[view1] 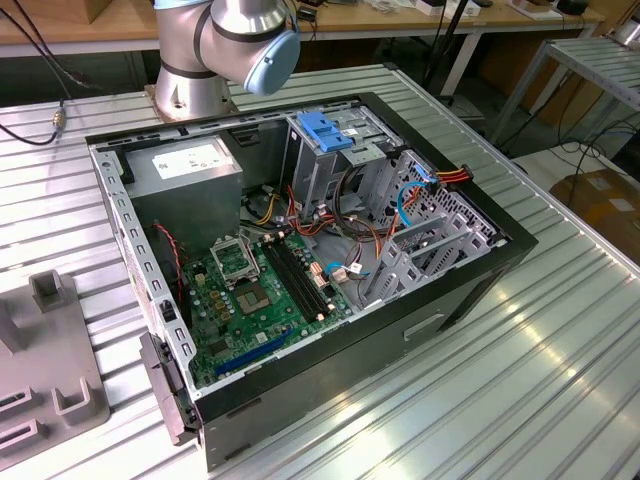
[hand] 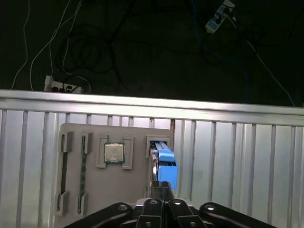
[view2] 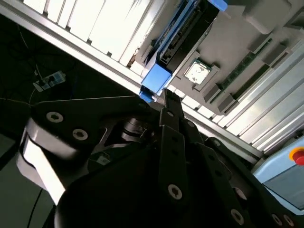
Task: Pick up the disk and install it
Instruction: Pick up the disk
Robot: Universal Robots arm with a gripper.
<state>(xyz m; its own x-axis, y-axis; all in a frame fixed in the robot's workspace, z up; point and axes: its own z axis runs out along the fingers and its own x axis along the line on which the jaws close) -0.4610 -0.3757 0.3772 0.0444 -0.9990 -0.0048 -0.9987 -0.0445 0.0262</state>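
Where the black gripper (hand: 163, 185) hangs: above one blue-railed flat disk (hand: 165, 166), fingers pressed together
Around: one grey slotted tray (hand: 137, 187), one square chip (hand: 114, 153), two green sticks (hand: 83, 166)

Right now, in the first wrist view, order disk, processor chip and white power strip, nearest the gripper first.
1. disk, right by the gripper, in the grey holder.
2. processor chip, beside the disk, same holder.
3. white power strip, on the floor beyond the table.
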